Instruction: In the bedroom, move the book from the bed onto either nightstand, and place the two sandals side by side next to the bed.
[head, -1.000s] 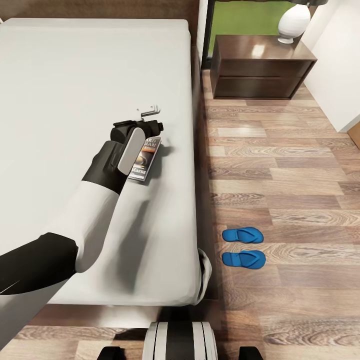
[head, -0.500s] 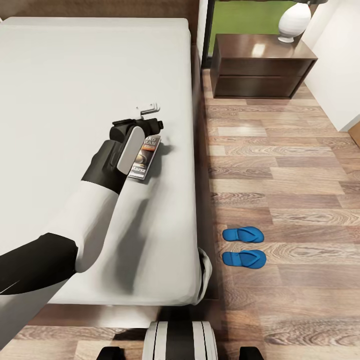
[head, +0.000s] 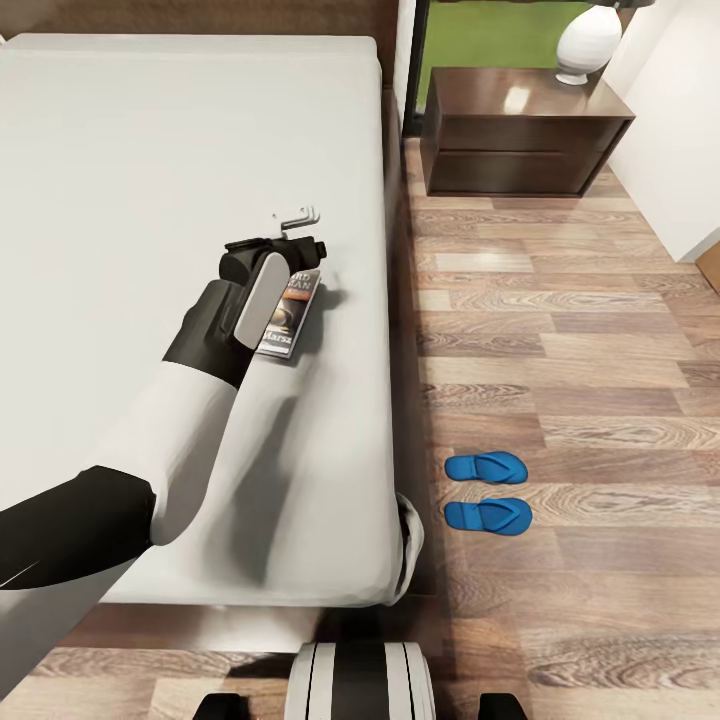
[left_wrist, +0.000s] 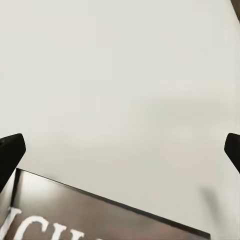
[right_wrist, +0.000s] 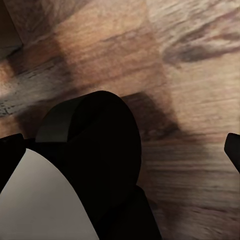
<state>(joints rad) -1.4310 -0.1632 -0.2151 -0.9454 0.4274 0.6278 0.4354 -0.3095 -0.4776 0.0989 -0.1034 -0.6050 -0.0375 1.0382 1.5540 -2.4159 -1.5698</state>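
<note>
1. Your left hand (head: 300, 222) reached out over the bed (head: 120, 150), just above the book (head: 288, 315).
2. In the left wrist view its fingertips (left_wrist: 11, 152) stood wide apart at opposite edges of the picture, gripping nothing, with the book's dark cover (left_wrist: 75, 212) and white lettering lying between and below them on the pale mattress (left_wrist: 120, 75).
3. The book lay flat near the bed's right edge, partly hidden under your forearm in the head view.
4. The two sandals (head: 486, 492) sat on the wood floor (head: 580, 330) just beside the bed, parallel and close together.
5. A nightstand (head: 520, 130) stood beyond the bed's far right corner, with a white lamp base (head: 587, 42) on its top.
6. Your right hand (right_wrist: 120, 145) pointed at the floor; its fingertips (right_wrist: 233, 146) sat spread at the picture's edges, on either side of a dark rounded part of the robot (right_wrist: 95, 150).
</note>
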